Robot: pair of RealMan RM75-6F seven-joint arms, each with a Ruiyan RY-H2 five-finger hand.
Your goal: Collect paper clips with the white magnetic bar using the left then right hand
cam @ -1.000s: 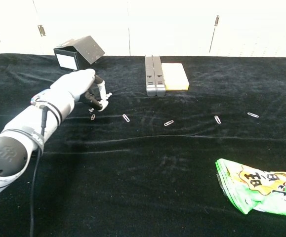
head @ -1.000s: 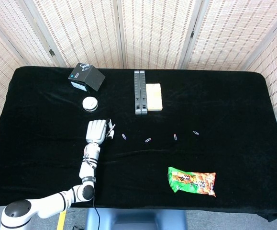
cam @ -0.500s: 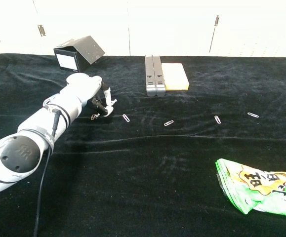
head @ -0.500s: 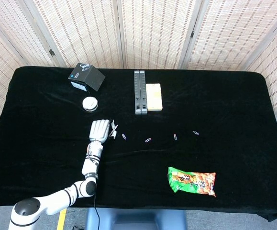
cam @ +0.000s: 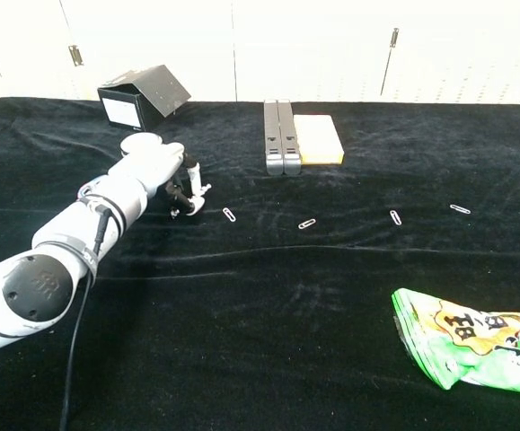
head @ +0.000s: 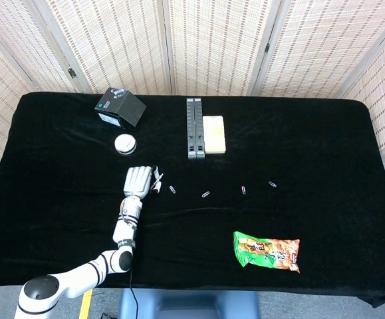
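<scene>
My left hand [head: 139, 180] [cam: 156, 168] grips the small white magnetic bar [cam: 193, 186] [head: 157, 178], its tip low over the black cloth with a clip or two clinging near its end. Just right of it lies a paper clip [cam: 229, 215] [head: 173, 189]. Further clips lie in a row to the right: one [cam: 307, 223] [head: 206, 194], another [cam: 394, 216] [head: 245, 190], and the last [cam: 460, 209] [head: 272, 184]. My right hand shows in neither view.
A black box [head: 120, 107] [cam: 142, 93] and a round white disc [head: 124, 143] stand at the back left. Two dark grey bars [head: 194, 127] [cam: 279, 136] and a yellow pad [head: 213, 134] [cam: 318, 138] lie at the back centre. A green snack bag [head: 266, 251] [cam: 475, 337] lies front right.
My left hand has moved right along the cloth with the bar; the clip that lay beside it is no longer lying loose there and appears to cling to the bar.
</scene>
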